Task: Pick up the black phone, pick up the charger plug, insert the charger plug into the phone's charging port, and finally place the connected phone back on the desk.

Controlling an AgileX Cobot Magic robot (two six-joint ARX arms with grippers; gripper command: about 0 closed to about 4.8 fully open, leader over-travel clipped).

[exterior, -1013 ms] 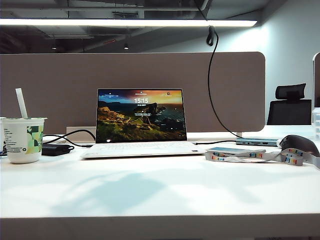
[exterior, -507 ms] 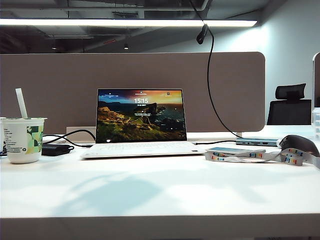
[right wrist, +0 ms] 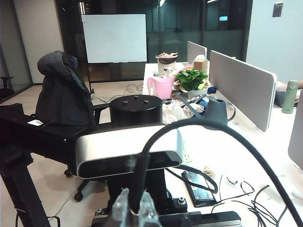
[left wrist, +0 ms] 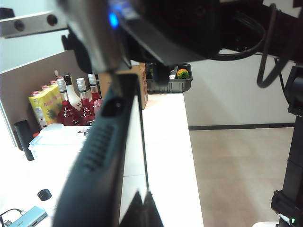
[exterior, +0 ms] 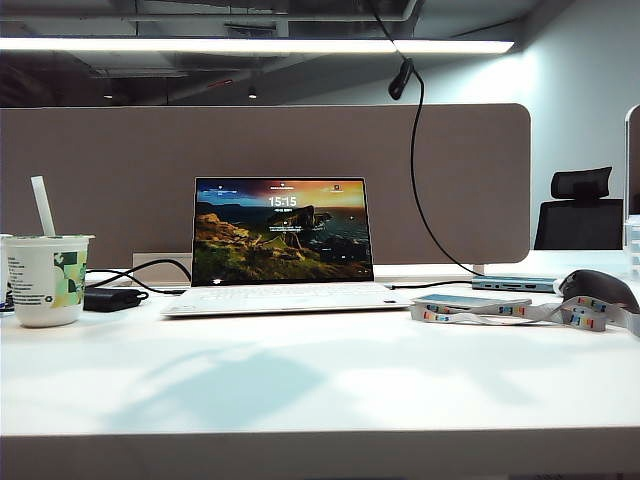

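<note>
Neither gripper shows in the exterior view; both work above the desk (exterior: 320,380). In the left wrist view my left gripper (left wrist: 143,210) is shut on the black phone (left wrist: 99,161), seen edge-on and blurred. An oblong opening, the charging port (left wrist: 112,108), sits in its end edge. The right arm's wrist housing (left wrist: 180,23) hangs close over that end. In the right wrist view my right gripper (right wrist: 134,208) is shut on the black stem of the charger plug (right wrist: 138,179); its metal tip is hidden. The cable (right wrist: 222,135) arcs away, and its strap loop (exterior: 401,78) dangles high.
On the desk stand an open laptop (exterior: 282,235), a paper cup (exterior: 45,280), a black power brick (exterior: 110,299), a pale blue slab with a lanyard (exterior: 470,301), a mouse (exterior: 598,288) and a hub (exterior: 512,284). The fabric divider (exterior: 120,170) closes the back.
The hanging cable and its strap loop have swung to the left and dipped slightly in the exterior view. Nothing on the desk has moved.
</note>
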